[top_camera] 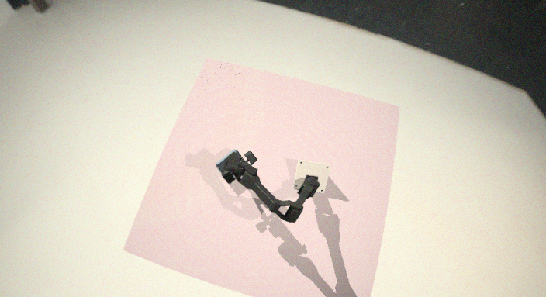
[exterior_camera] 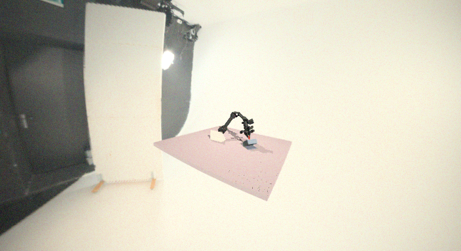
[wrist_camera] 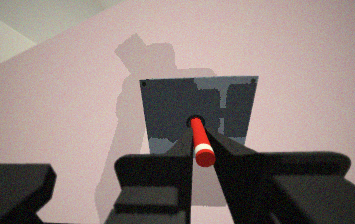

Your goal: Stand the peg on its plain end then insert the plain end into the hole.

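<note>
The red peg (wrist_camera: 201, 136) (exterior_camera: 249, 137) is held by my gripper (wrist_camera: 198, 131). Its white band and near end face the wrist camera. Its plain far end meets the dark hole in the blue-grey sloped panel (wrist_camera: 170, 102) (exterior_camera: 251, 141) (top_camera: 223, 159) and appears to be inside the mouth; how deep cannot be told. The fingers are shut on the peg, with their tips close above the panel face. In the top view the gripper body covers most of the panel and hides the peg.
A cream plate (top_camera: 315, 168) (exterior_camera: 217, 136) with dark corner dots lies at the arm's base. The pink table top (top_camera: 295, 118) (exterior_camera: 213, 155) carries the arm's shadows. Part of the arm's shadow falls on the panel face.
</note>
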Controlling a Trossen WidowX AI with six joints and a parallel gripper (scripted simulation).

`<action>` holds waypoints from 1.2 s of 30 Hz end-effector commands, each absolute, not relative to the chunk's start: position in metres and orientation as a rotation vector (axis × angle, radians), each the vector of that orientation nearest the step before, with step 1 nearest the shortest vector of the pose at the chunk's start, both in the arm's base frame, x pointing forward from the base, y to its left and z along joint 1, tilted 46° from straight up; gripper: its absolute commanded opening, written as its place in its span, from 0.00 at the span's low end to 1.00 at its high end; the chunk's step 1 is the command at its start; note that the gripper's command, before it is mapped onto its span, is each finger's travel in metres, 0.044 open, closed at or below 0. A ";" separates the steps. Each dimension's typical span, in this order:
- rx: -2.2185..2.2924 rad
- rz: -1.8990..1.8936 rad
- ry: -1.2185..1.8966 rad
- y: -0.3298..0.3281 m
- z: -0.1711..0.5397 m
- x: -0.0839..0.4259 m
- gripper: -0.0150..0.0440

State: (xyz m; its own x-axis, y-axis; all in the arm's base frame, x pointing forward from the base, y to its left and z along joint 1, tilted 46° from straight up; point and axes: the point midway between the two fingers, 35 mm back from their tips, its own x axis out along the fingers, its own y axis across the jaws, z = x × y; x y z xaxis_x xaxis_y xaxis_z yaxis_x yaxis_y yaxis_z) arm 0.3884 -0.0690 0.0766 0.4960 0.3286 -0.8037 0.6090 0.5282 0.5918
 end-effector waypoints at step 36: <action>1.051 -0.215 1.089 -0.067 0.074 0.390 0.92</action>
State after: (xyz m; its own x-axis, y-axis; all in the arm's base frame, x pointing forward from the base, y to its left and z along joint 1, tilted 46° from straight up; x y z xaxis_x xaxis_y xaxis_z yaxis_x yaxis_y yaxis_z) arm 0.3908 -0.0663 0.0716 0.4948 0.3300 -0.8039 0.6098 0.5272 0.5918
